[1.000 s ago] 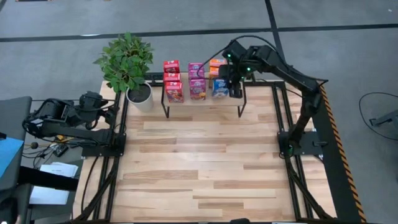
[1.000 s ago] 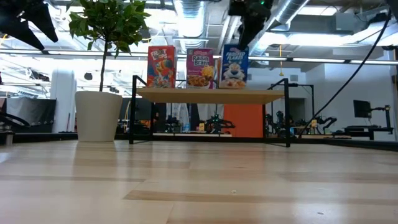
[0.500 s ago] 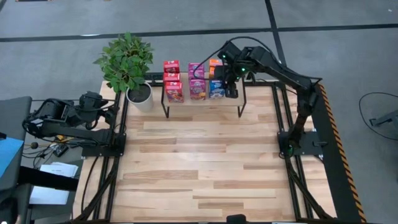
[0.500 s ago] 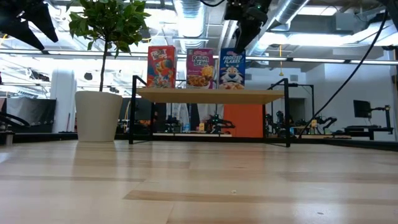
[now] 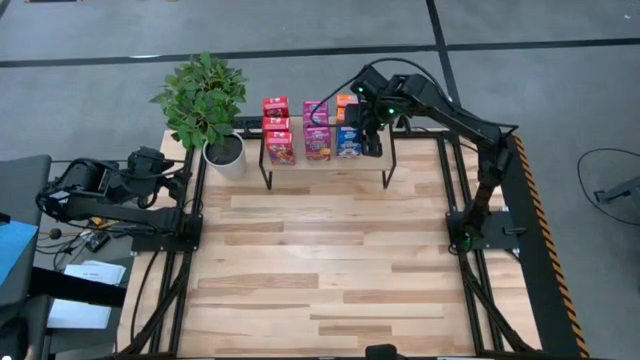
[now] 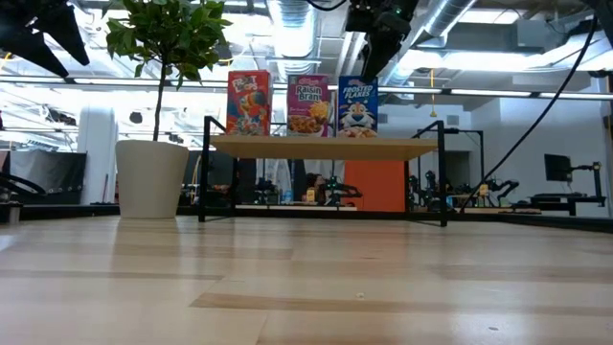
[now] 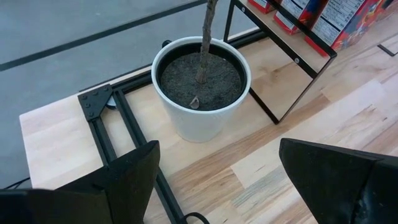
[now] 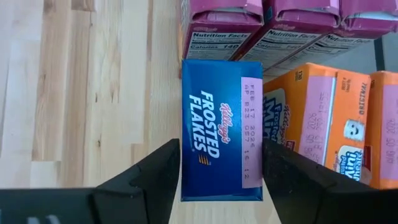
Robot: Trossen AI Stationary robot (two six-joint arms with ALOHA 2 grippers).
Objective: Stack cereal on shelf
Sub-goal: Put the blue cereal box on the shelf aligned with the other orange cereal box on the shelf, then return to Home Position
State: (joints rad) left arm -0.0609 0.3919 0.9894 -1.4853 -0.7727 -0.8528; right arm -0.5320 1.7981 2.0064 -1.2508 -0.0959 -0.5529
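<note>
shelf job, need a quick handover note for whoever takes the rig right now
Right tool: open, straddling the blue cereal box, no gap showing on either side; the box stands on the shelf, front row, next to the purple box.
Left tool: open, empty, parked by the potted plant off the shelf's end.
Done: red box, purple and blue boxes upright in front; more boxes, including orange boxes, behind them.
Left: lift the right tool clear. No loose boxes visible on the table.

From the low view, the front row of cereal boxes (image 6: 309, 105) on the shelf (image 6: 326, 147) hides those behind; the plant's (image 6: 165, 38) top is cut off
</note>
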